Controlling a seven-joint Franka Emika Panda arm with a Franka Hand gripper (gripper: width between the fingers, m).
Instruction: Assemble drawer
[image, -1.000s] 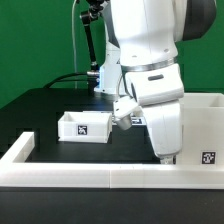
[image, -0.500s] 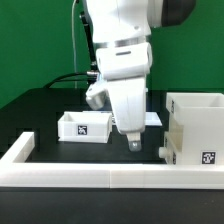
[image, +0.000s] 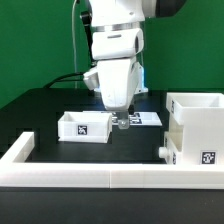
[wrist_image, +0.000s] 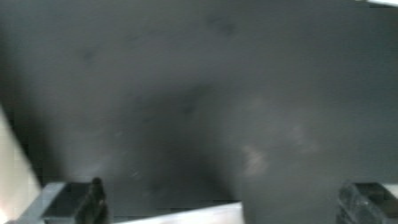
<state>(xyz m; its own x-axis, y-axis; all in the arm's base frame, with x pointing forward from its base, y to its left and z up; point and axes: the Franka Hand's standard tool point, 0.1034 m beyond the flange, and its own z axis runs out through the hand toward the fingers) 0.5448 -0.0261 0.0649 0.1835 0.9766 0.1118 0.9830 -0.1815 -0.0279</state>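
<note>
Drawer box (image: 84, 126) centre-left, my gripper (image: 122, 124) spread, empty, just beside it. Reaching step, I reckon; next: straddle its wall, pinch.

Even light; blurred, murky wrist view.

Bare table (image: 130, 150) between small box (image: 85, 126) and cabinet (image: 196, 128) (front wall (image: 90, 173) bounds it)

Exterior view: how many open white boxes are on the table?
2. A small box sits left of centre in the exterior view. A larger box stands at the exterior view's right edge. More could be hidden behind the arm.
</note>
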